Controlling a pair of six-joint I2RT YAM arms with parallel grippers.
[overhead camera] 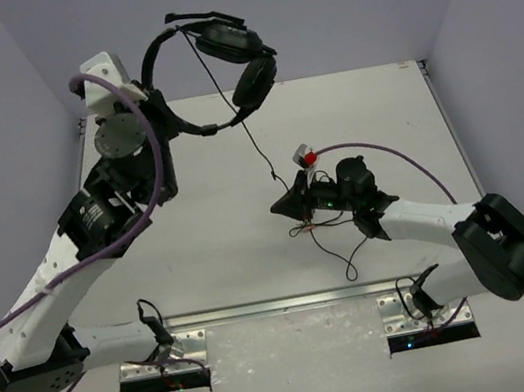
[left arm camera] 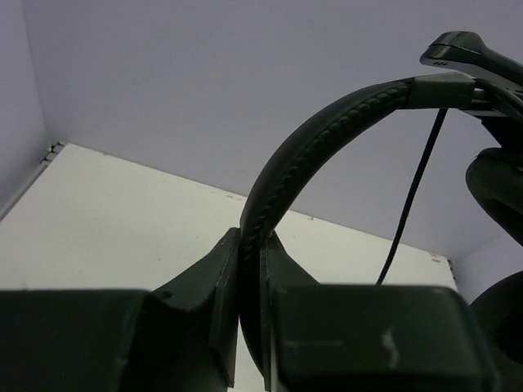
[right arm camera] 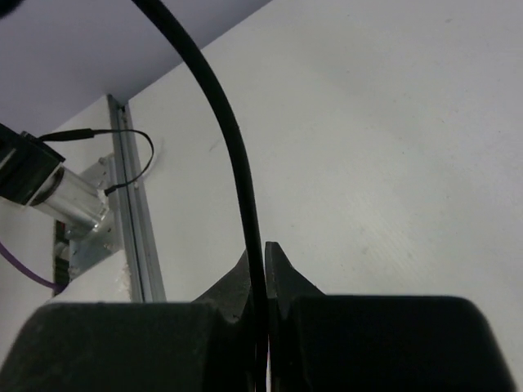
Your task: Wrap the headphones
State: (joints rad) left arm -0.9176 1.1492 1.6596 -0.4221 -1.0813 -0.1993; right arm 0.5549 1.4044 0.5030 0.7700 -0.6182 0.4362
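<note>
The black headphones [overhead camera: 220,71] are held up in the air at the back. My left gripper [overhead camera: 168,121] is shut on the thin headband [left arm camera: 327,122], and both earcups [overhead camera: 254,81] hang to its right. The thin black cable [overhead camera: 253,147] drops from the earcups to my right gripper [overhead camera: 279,208], which is shut on it low over the table's middle. In the right wrist view the cable [right arm camera: 233,131] runs straight between the closed fingertips [right arm camera: 282,265]. The cable's loose end [overhead camera: 350,262] lies looped on the table by the right arm. The plug cannot be made out.
A metal rail [overhead camera: 282,306] runs along the near table edge between the arm bases. Thick purple robot cables [overhead camera: 150,165] hang along both arms. Walls close the table at the back and both sides. A small red and white part [overhead camera: 306,157] sits on the right wrist.
</note>
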